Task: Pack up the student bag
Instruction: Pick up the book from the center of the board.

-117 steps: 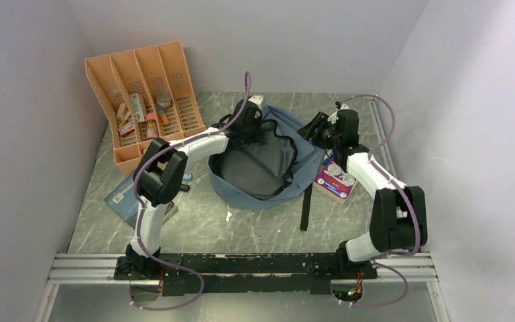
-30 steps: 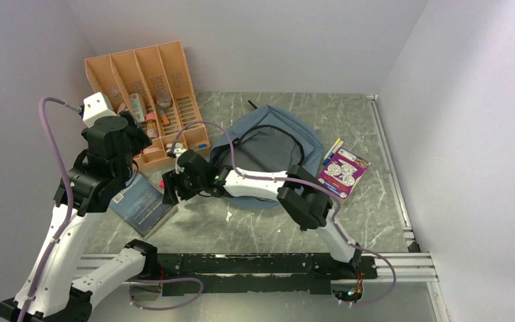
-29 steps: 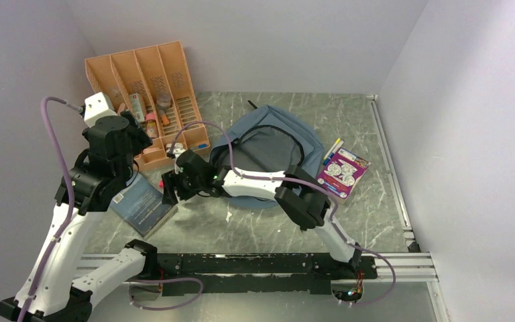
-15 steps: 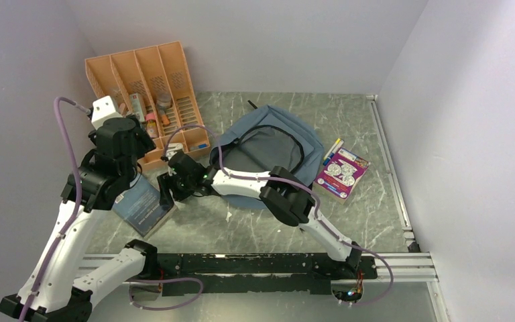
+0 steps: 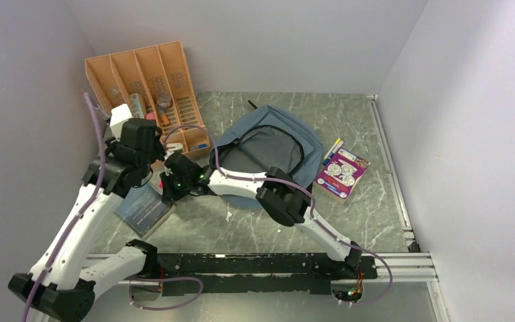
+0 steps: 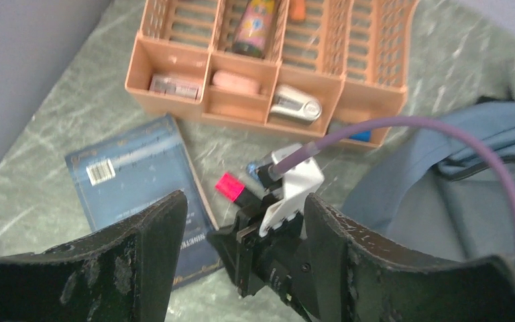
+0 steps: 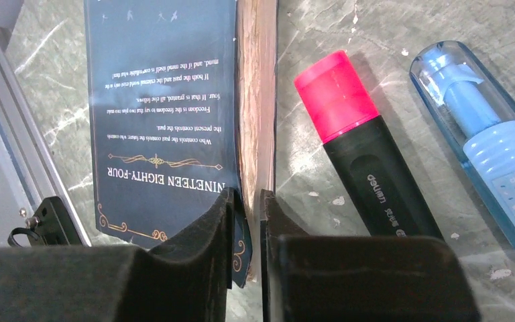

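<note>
At the far left the rack [image 5: 144, 87] stands against the wall. Its top is cut off in the left wrist view, where the front cells show a pink eraser [image 6: 236, 80] and a silver stapler [image 6: 297, 104]. A small flat item in the leftmost cell is too blurred to name. The left gripper [image 6: 245, 204] hangs above the table [image 5: 255, 228] with its jaws wide and nothing between them. From above, its fingers are hard to pick out against the dark wrist. Below it lies the book [image 7: 161, 100], dark blue with its back cover up, and from above the left arm partly covers it. The right gripper [image 7: 246, 198] has its jaws drawn narrow on a corner of the book, one finger over the cover and the other at the page edge. How firmly they bite cannot be told. Just right of the book in the right wrist view lie a highlighter [image 7: 362, 154], with a pink cap and black body, and a blue stick [image 7: 483, 141] whose end runs out of frame. The bag [image 5: 308, 144] lies open at the middle of the table, right of the rack, with the right arm crossing its front edge. Just right of it is a pad [image 5: 340, 173] with pens [image 5: 333, 146] beside it, its print too small to read.
</note>
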